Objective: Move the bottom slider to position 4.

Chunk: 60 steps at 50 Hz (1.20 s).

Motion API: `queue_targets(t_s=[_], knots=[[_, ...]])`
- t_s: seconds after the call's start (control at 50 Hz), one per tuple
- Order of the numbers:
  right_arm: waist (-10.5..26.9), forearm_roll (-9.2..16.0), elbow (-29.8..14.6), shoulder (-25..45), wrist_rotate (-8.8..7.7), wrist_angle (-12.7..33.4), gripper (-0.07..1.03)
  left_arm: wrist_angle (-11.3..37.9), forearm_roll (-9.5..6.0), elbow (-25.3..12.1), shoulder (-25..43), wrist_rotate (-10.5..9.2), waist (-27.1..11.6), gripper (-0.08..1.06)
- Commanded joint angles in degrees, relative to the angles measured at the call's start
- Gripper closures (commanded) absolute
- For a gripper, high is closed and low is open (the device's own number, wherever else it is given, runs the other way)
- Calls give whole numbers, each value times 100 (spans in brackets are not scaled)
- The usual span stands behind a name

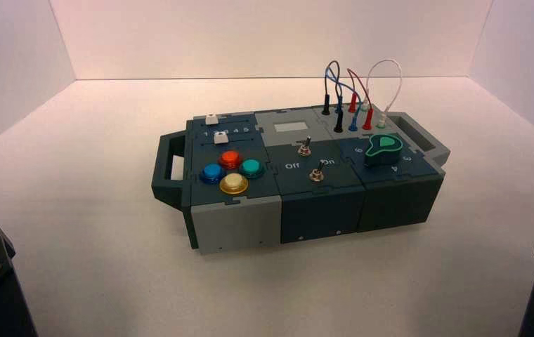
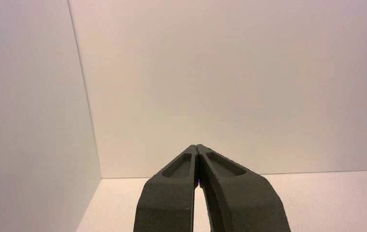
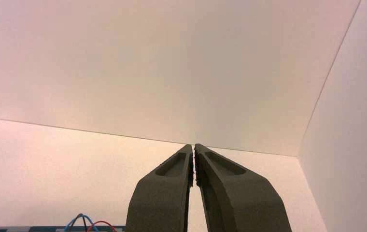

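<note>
Dark teal and grey control box point(image 1: 320, 203) stands turned on the white worktop point(image 1: 81, 239), far-right corner farthest back. Bottom slider, a small white squarish knob point(image 1: 218, 137), sits at the box's far-left end, just behind the four round coloured push buttons point(image 1: 232, 171); its track runs along the box's long axis under a row of white printed numerals point(image 1: 230, 131). Left hand point(image 2: 197, 151) clenched, fingertips touching, parked near-left. Right hand point(image 3: 193, 150) clenched, parked near-right.
</note>
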Motion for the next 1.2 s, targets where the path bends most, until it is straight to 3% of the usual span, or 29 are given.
queue_targets(t_s=[0.02,0.92,1.0,1.2], knots=[[9,0,-176,18,-9,-26,95,-70,18,-79,35,18,18,101],[9,0,-176,9,26,26,95,-26,18,-79,79,0,26,101],[62,44,-281,-26,62,369,95,229,9,-149,79,-18,-18,101],[527,97,-782,114,26,1538,99,1661,0,-694,193,-26,-343,101]])
